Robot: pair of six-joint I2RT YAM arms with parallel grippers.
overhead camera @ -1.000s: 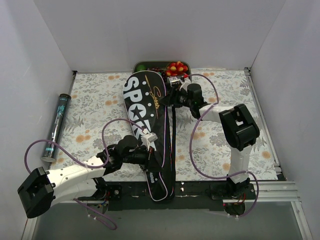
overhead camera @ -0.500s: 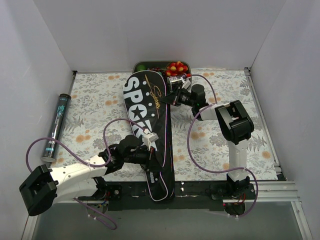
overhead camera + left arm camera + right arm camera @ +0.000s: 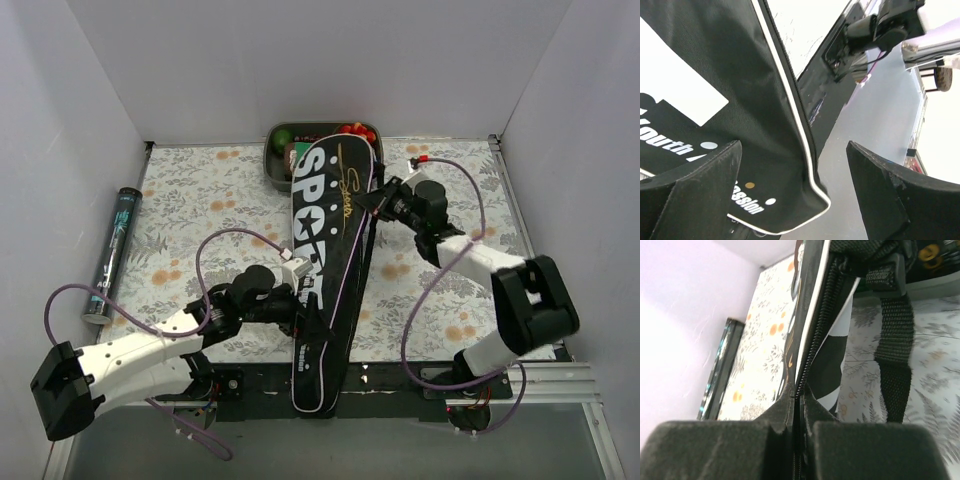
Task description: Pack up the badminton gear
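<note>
Right gripper (image 3: 799,402) clamps zippered edge of cover (image 3: 325,245).

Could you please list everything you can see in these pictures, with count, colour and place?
racket cover: one, black with white "SPORT" lettering, lengthwise down the table's middle, far end overlapping the tray.
tray: one, grey, back centre.
toy food: several pieces, green and red, in the tray.
tube: one, dark, by the left wall.
floral cloth: one, pale with orange flowers, over the table.
left gripper: one, black, open around the cover's near end.
right gripper: one, black, shut on the cover's zipped right edge.
</note>
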